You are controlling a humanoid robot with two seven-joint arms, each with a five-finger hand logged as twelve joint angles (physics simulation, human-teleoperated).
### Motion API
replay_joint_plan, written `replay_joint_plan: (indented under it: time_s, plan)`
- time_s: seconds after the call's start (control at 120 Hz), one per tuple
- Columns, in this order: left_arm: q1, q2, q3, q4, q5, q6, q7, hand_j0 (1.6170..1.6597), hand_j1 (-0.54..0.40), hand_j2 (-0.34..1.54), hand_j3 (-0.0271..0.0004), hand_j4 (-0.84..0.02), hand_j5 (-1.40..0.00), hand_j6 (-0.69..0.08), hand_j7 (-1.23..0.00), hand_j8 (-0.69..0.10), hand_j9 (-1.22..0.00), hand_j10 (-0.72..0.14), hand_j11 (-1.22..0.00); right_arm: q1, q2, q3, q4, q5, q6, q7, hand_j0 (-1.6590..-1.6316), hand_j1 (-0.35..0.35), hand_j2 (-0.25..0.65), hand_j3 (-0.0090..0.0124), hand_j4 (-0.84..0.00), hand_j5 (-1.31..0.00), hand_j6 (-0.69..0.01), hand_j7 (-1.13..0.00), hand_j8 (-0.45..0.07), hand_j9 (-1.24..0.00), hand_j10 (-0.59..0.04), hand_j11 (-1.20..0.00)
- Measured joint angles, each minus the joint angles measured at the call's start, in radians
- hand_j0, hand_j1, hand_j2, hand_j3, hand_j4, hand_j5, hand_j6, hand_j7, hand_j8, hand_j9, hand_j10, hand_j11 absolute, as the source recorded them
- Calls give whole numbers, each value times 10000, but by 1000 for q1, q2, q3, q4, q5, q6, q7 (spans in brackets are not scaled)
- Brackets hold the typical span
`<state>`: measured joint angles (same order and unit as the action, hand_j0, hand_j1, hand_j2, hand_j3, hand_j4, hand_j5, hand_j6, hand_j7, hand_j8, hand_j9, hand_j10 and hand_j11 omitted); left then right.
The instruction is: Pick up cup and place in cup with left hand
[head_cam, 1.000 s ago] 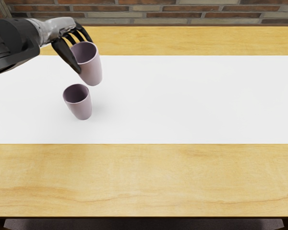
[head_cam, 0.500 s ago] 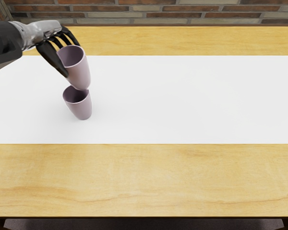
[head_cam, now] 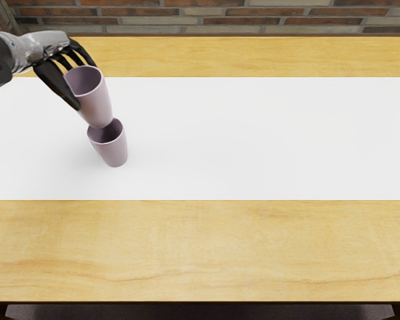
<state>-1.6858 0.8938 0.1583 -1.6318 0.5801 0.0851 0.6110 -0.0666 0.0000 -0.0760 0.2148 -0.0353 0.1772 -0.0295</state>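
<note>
Cup aloft: I'm aligning, I judge.
My left hand clamps it near the rim; the second cup stands below the hand. Next I should centre, then lower.

From my end, the bench looks like smooth, grained wood with a soft satin finish. I see the sheet as smooth and matt; whether paper, cloth or plastic, I can't tell. The upper cup and lower cup both look smooth with a faint sheen, perhaps plastic. My robot hand has a glossy, metallic back and smooth, plastic-looking fingers. The wall reads as rough, matt brick.
</note>
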Motion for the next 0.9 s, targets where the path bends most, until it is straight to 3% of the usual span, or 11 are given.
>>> replay_joint_plan:
  time_s: [0.392,0.9]
  plan:
    - [3,19,-1,-35,0,-23,0,16570,-1265,2018,0,-4425,-6186,-3695,-6189,-4358,-6215,-4718,-6210,0,0,0,0,0,0,0,-16581,-3309,-32,0,-149,-195,-148,-195,-148,-195,-149,-195]
    - [8,10,0,-33,8,-12,0,16570,-1271,2038,0,-4406,-6226,-3684,-6221,-4359,-6215,-4723,-6207,0,0,0,0,0,0,0,-16581,-3309,-32,0,-149,-195,-148,-195,-148,-195,-149,-195]
